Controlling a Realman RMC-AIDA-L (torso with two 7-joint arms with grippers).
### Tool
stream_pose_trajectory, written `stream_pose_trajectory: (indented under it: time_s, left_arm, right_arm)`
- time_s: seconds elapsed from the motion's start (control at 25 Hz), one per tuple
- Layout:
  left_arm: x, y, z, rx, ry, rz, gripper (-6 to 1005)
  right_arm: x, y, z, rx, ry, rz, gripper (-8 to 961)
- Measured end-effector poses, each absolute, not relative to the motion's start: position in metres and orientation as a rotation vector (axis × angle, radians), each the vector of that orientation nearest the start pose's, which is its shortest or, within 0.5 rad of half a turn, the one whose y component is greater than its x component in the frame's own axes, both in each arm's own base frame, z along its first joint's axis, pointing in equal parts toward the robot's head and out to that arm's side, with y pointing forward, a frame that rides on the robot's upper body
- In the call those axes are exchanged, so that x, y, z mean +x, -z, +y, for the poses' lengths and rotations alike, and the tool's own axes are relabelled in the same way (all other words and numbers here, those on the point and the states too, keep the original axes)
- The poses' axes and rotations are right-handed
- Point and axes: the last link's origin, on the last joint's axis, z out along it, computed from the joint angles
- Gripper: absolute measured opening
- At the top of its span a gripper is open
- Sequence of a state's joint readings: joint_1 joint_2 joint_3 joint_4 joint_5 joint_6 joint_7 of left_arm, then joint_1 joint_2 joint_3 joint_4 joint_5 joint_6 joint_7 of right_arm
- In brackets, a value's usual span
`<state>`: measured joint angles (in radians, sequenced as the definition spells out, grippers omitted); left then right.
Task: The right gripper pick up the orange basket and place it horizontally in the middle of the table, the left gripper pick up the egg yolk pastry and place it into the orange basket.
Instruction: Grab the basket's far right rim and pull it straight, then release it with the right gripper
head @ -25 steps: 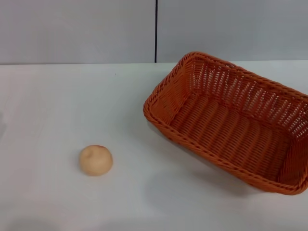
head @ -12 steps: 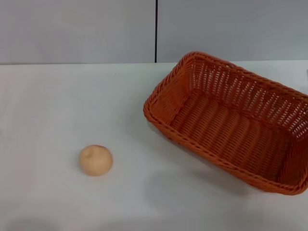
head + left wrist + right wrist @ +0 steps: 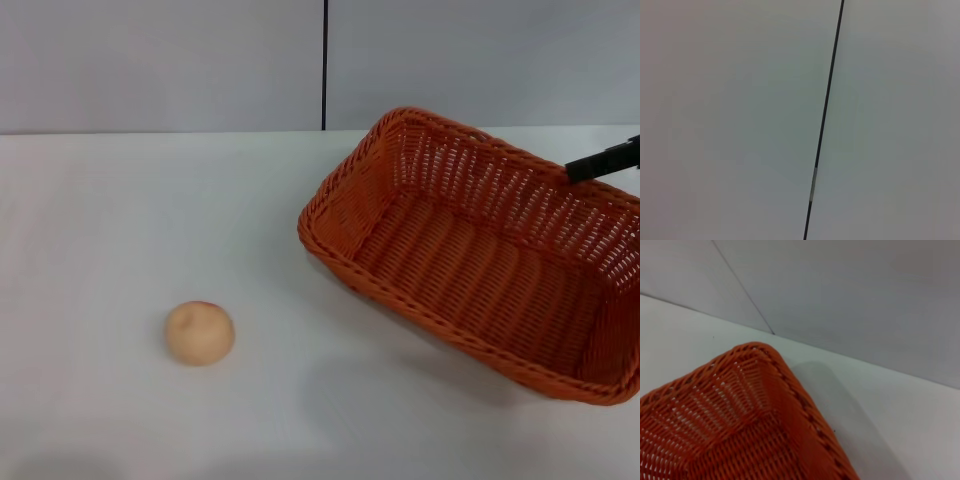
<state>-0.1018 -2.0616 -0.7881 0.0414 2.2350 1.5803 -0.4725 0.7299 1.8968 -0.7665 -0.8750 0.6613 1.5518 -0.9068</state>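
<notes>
The orange basket (image 3: pixel 480 255) sits at an angle on the right half of the white table (image 3: pixel 120 220), one corner pointing toward the back wall. A black part of my right gripper (image 3: pixel 603 161) reaches in from the right edge of the head view, just above the basket's far rim. A corner of the orange basket (image 3: pixel 740 425) fills the lower part of the right wrist view, close by. The egg yolk pastry (image 3: pixel 199 333), a pale tan dome, rests alone at the front left of the table. My left gripper is out of view.
A grey wall with a dark vertical seam (image 3: pixel 324 65) stands behind the table. The left wrist view holds only that wall and its seam (image 3: pixel 824 120). The table (image 3: pixel 875 395) continues past the basket's corner.
The black tip of my right gripper has come into the head view from the right edge, above the basket's far rim. Basket and pastry have not moved.
</notes>
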Motion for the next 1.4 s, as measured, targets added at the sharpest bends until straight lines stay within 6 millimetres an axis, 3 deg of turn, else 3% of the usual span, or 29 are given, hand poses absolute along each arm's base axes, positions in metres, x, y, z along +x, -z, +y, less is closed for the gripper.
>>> stream_pose_trajectory:
  time_s: [0.4,0.92,1.16,1.36,1.4]
  left_arm:
    - [-0.408,-0.041,0.178,-1.364,0.778,-0.666,843]
    - [-0.408,-0.041,0.180,-1.369,0.781,-0.661,843]
    - [-0.407,-0.042,0.182,-1.371,0.785,-0.658,843]
    - [-0.407,-0.041,0.182,-1.372,0.782,-0.659,843]
    - [-0.407,-0.041,0.182,-1.372,0.782,-0.659,843]
  right_arm:
    - [0.264,-0.061,0.395,-2.536,0.026,1.229,824]
    - [0.270,-0.057,0.397,-2.522,0.041,1.183,727]
    - [0.268,-0.058,0.398,-2.514,0.034,1.141,534]
    - [0.261,-0.053,0.401,-2.552,0.046,1.081,292]
    - [0.259,-0.052,0.401,-2.564,0.056,1.061,280]
